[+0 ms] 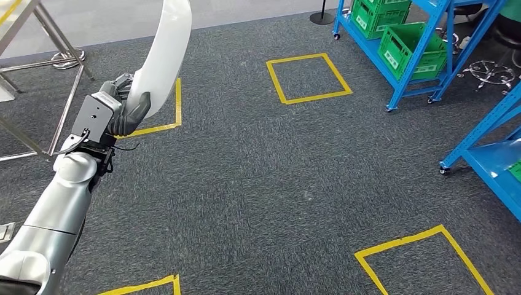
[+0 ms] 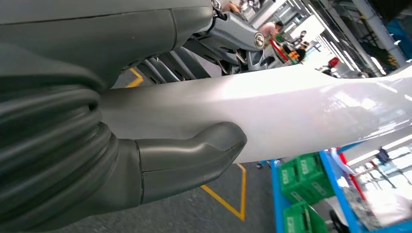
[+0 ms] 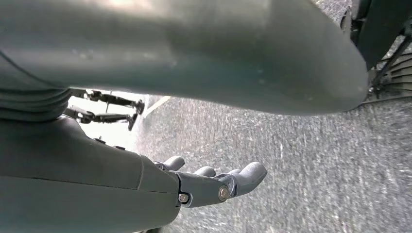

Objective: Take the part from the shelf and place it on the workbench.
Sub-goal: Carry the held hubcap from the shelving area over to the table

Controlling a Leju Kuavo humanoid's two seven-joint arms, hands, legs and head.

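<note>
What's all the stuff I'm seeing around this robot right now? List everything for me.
White part: one, white and glossy, long and curved, held up in the left hand.
Floor squares: four in the head view, yellow tape outlines on the grey carpet.
Shelves: two, blue metal on wheels, at the right side.
Crates: at least two, green plastic, on the far blue shelf.
Metal frame: one, silver tubing, at the far left.
Post base: one, black and round, at the far edge of the carpet.
People: a few, far off in the left wrist view.
Left hand: grey, grips the white part.
Right hand: grey, hangs over the carpet, holds nothing.
</note>
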